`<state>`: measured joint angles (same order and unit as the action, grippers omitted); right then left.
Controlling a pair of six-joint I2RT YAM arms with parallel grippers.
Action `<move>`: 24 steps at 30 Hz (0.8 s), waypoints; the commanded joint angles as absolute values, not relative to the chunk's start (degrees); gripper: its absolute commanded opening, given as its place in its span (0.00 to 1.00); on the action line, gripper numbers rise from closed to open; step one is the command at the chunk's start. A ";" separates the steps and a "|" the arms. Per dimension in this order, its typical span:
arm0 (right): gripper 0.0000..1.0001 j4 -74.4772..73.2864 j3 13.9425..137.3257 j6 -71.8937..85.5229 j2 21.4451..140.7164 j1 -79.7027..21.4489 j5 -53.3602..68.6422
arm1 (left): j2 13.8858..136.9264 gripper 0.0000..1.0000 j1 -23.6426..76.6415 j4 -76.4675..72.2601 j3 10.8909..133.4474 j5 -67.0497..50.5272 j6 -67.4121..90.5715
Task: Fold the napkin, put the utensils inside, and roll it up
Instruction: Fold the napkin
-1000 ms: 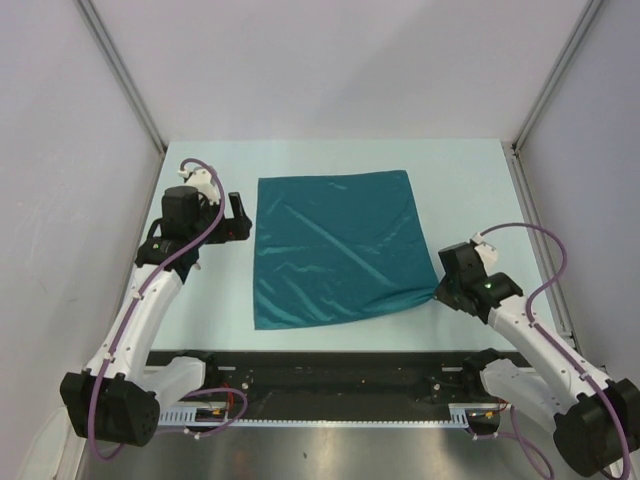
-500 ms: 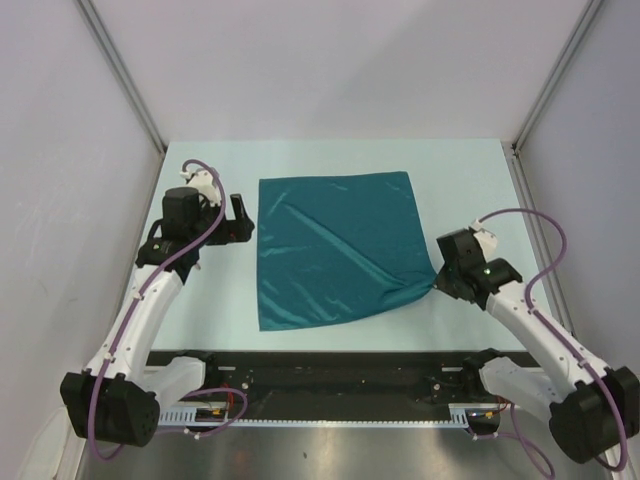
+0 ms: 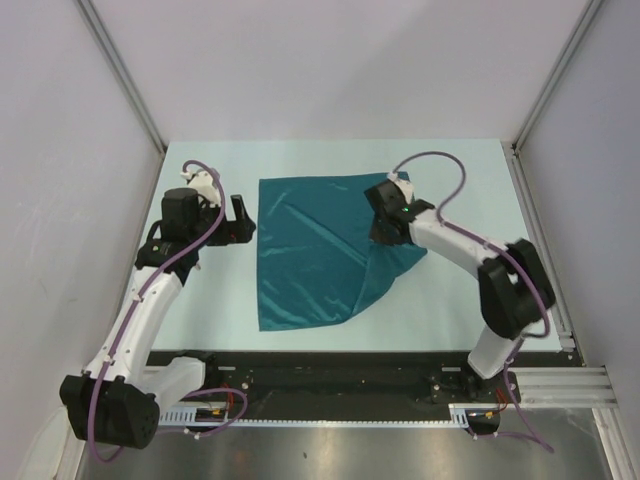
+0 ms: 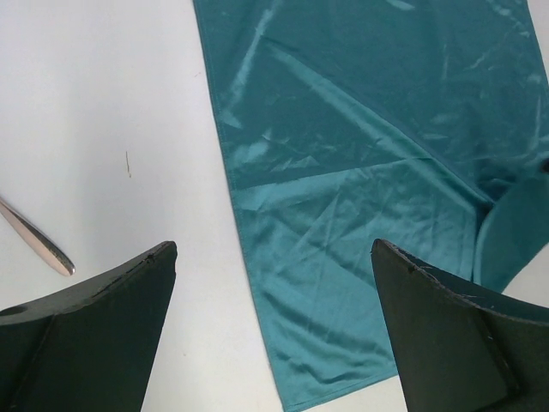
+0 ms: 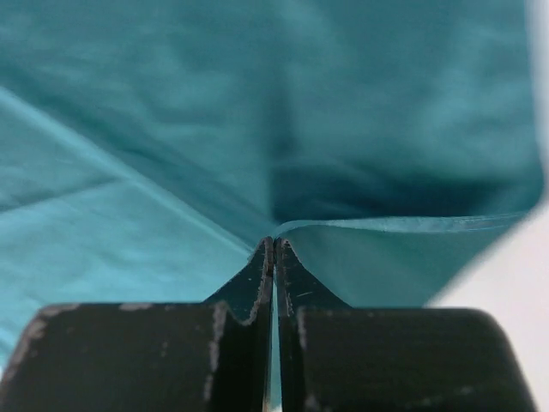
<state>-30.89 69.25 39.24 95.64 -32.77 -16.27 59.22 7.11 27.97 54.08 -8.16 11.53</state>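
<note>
The dark teal napkin [image 3: 315, 240] lies on the pale table, its near right corner lifted and folded over toward the middle. My right gripper [image 3: 380, 238] is shut on that corner and holds it above the cloth; in the right wrist view the fabric [image 5: 171, 129] is pinched between the closed fingertips [image 5: 274, 249]. My left gripper [image 3: 242, 222] is open and empty beside the napkin's left edge; the cloth covers only the right part of the left wrist view [image 4: 360, 172]. A metal utensil handle [image 4: 39, 240] lies on the table left of the napkin.
Grey walls enclose the table on the left, back and right. A black rail [image 3: 330, 375] runs along the near edge by the arm bases.
My right gripper has carried the napkin's near right corner up and to the left, over the cloth. The right side now folds over diagonally. The left arm has not moved.
</note>
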 commanded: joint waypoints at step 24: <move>0.00 9.22 123.04 45.08 150.55 -39.90 1.05 | 58.97 1.00 6.86 26.19 53.26 -9.14 12.66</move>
